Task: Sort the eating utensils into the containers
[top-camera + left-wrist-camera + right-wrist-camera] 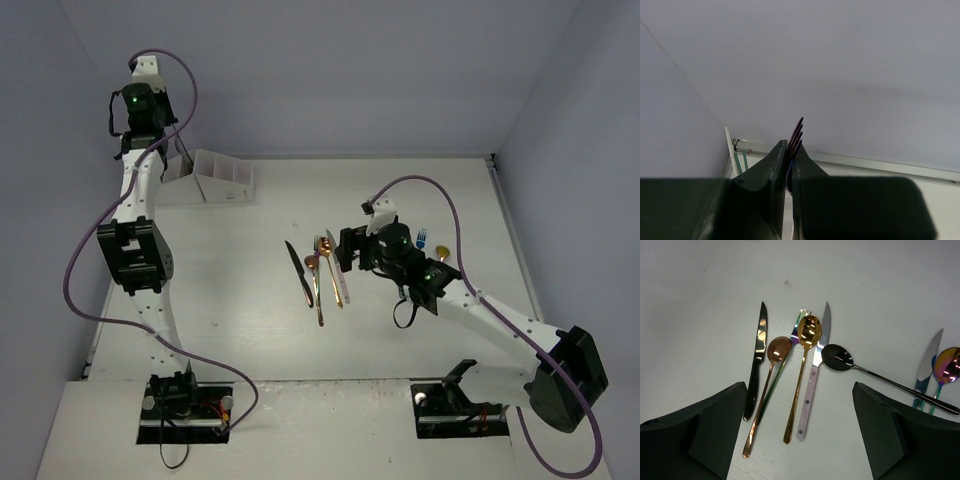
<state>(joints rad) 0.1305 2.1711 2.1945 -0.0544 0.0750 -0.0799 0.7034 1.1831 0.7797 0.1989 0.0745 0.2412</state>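
My left gripper [150, 135] is raised at the far left, above and behind the white rack of containers [215, 178]. In the left wrist view it [791, 150] is shut on a purple-tinted fork [797, 133] whose tines stick up past the fingertips. My right gripper [345, 250] hangs open and empty over a row of utensils. In the right wrist view [800, 432] these are a black knife [756, 360], a copper spoon [775, 352], an iridescent fork [799, 322], a gold spoon [808, 332], a pink-handled knife [812, 385] and a black spoon [839, 358].
A teal-handled knife [928, 360] and an iridescent spoon [946, 365] lie to the right of the row, under the right arm in the top view [432, 245]. Walls close the table at the back and both sides.
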